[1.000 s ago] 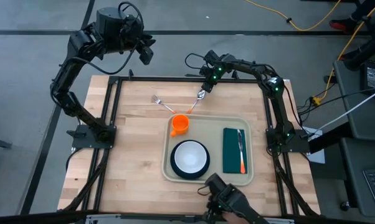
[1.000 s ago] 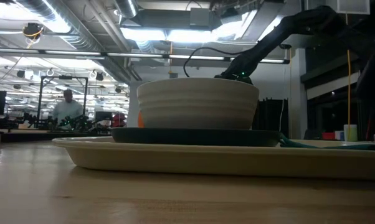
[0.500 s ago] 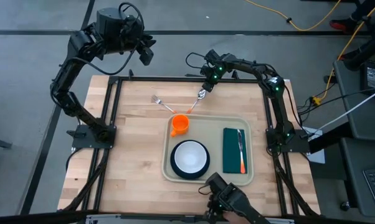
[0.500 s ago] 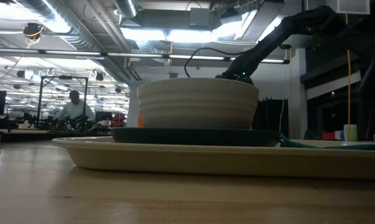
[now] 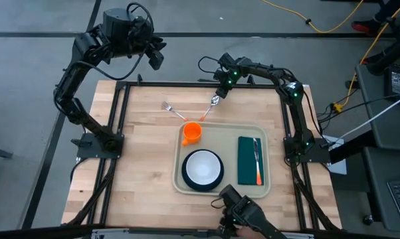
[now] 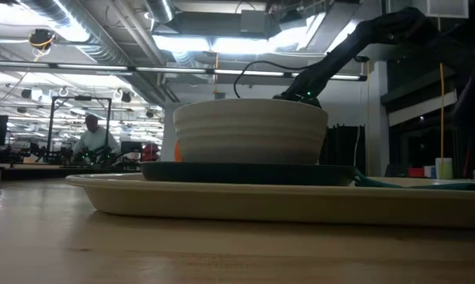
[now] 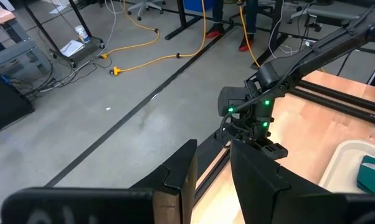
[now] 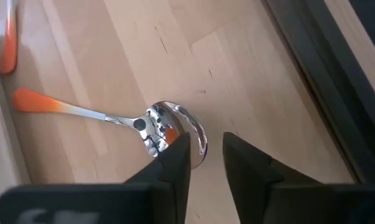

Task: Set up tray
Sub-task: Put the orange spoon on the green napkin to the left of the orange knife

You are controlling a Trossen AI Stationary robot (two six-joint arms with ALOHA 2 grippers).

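Tray: tray [image 5: 220,159], cream with a raised rim, lies on the wooden worktop [image 5: 140,166] toward its right half, carrying the tableware
Left arm: raised beyond the far left corner of the worktop; left gripper [image 5: 153,54] holds nothing, fingers [image 7: 175,180] a narrow gap apart
Right arm: reaches in over the far edge; right gripper [image 5: 217,95] hangs just above the spoon bowl, fingers [image 8: 175,163] slightly parted, nothing clamped between them
Plate and bowl: dark plate [image 5: 202,168] with white bowl [image 5: 202,166] on it, near left part of the tray
Napkin: dark green napkin [image 5: 250,160] on the tray's right side, an orange-handled utensil [image 5: 256,159] on top
Cup: orange cup [image 5: 191,132] in the tray's far left corner
Spoon: spoon [image 8: 113,118], orange handle, on the worktop just beyond the tray
Fork: fork [image 5: 172,110] beside the spoon, to its left
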